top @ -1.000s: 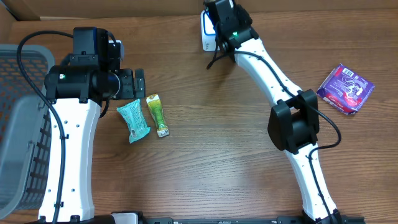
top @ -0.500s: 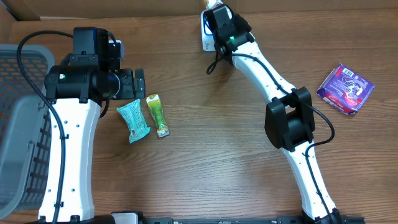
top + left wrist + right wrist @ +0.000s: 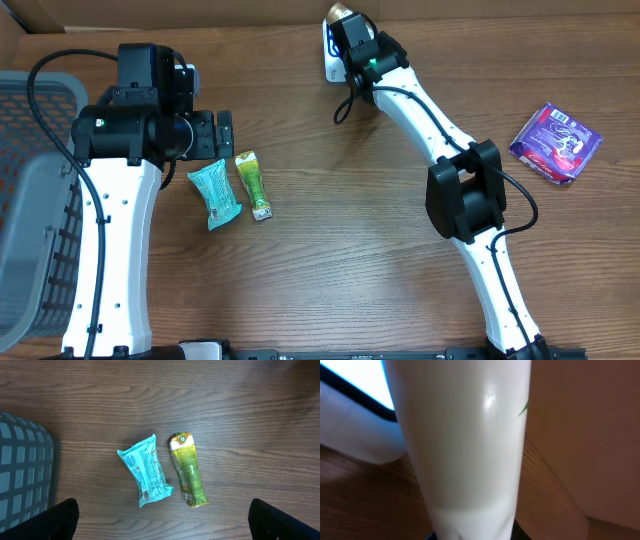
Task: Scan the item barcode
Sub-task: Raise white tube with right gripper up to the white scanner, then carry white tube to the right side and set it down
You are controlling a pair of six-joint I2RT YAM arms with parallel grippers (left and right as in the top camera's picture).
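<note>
**Tube point(image 3: 465, 435) at scanner point(image 3: 330, 68), far centre**

White body, clenched in right gripper point(image 3: 347, 32), held just beside the lit scanner face. Left gripper point(image 3: 224, 134) spread wide, grasping nothing, above teal packet point(image 3: 146, 470) and green packet point(image 3: 187, 470) lying side by side, left of centre.

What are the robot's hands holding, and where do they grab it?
The right gripper holds a white tube by its narrow end, away from the gold tip. The left gripper holds nothing.
</note>
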